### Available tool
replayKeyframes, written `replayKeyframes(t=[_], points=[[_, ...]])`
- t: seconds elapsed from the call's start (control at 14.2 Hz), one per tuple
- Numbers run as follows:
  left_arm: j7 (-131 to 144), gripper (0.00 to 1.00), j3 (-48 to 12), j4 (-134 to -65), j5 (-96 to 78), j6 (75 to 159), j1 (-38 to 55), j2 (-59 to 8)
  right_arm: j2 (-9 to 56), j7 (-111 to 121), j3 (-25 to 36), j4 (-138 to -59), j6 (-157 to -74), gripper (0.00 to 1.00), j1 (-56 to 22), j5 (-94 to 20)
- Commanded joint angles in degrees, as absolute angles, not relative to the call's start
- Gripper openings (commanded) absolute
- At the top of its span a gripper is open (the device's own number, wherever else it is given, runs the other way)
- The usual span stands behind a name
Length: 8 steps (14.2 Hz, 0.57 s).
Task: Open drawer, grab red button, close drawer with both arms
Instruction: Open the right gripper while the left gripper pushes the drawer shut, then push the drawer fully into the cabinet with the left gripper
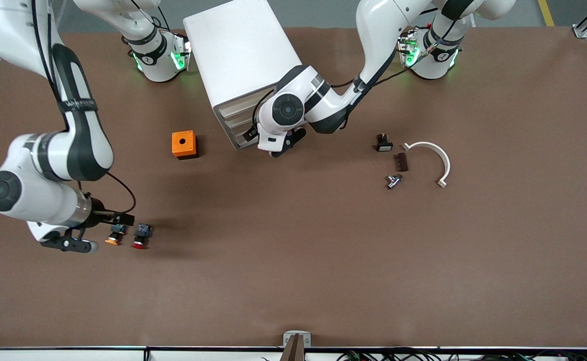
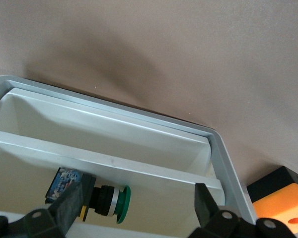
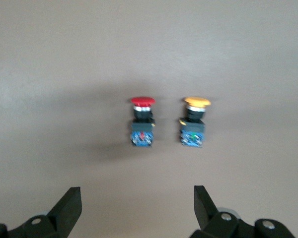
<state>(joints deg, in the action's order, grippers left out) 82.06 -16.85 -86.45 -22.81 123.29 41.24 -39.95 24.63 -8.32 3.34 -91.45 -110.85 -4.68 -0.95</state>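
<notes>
The red-capped button [image 1: 140, 236] lies on the brown table near the right arm's end, beside a like orange-capped button [image 1: 115, 235]. Both show in the right wrist view, red [image 3: 142, 121] and orange [image 3: 194, 121]. My right gripper [image 1: 90, 235] is open and empty, still high above them. The white cabinet [image 1: 238, 50] stands between the arm bases. My left gripper [image 1: 273, 146] is at its beige drawer fronts [image 1: 230, 120]. In the left wrist view my left gripper [image 2: 139, 208] is open over an open white drawer tray [image 2: 159, 193], which holds a green-capped button [image 2: 111, 201] beside one finger [image 2: 72, 198].
An orange cube with a hole [image 1: 184, 144] sits beside the cabinet toward the right arm's end, and shows in the left wrist view [image 2: 283, 203]. Toward the left arm's end lie a small black part [image 1: 383, 144], a brown piece [image 1: 402, 162], a metal fitting [image 1: 393, 180] and a white curved bracket [image 1: 431, 158].
</notes>
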Motion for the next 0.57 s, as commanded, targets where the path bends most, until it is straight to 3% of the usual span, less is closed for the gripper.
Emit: replayKeyframes(t=[0.0, 0.49], points=[[82.62, 0.99, -17.05, -87.10, -24.26, 123.57, 41.22, -39.29, 19.00, -4.49, 3.43, -91.58, -103.82, 1.00, -3.17, 0.44], [81.74, 1.00, -16.96, -86.93, -24.17, 123.93, 40.35, -39.46, 6.25, -1.58, 3.34, -91.15, -91.16, 1.00, -0.44, 0.70]])
